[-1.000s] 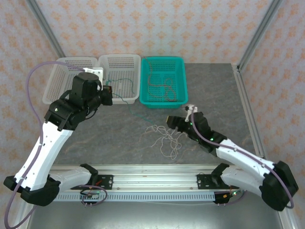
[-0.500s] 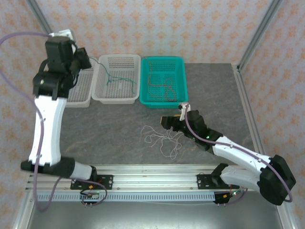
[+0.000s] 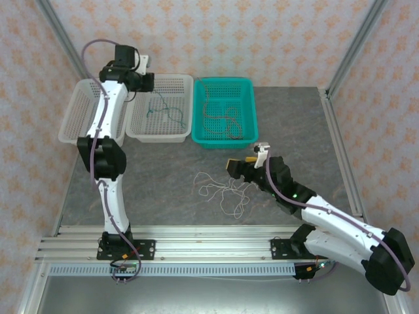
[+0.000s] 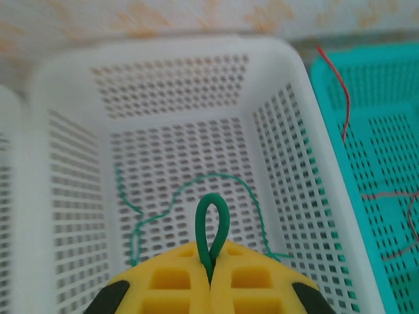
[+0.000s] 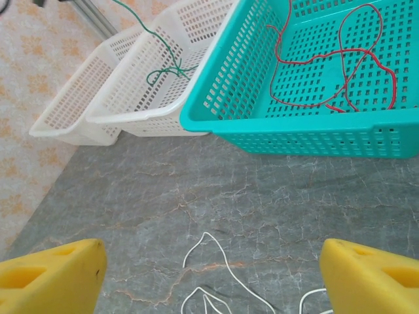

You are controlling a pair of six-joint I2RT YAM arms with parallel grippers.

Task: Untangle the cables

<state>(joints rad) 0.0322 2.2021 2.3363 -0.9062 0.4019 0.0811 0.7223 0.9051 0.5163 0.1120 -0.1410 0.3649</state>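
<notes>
1. Pinching a loop of the green cable (image 4: 213,216), the left end effector (image 4: 211,261) is closed above the white basket (image 4: 163,55) just left of the teal basket (image 3: 224,139).
2. The rest of that cable trails into the white basket.
3. The reddish cable (image 5: 340,55) lies curled inside the teal basket.
4. The white cable (image 3: 226,190) lies looped on the counter (image 3: 294,131) in front of the teal basket, possibly knotted.
5. The right end effector (image 5: 209,275) gapes wide, empty, by those loops.

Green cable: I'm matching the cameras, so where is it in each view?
Top external: green cable in the middle white basket, upper left.
Left wrist: green cable bottom centre, looped, pinched by the left gripper.
Right wrist: green cable top left, in that basket.
Shared landmark: teal basket, immediately right of it.
</notes>
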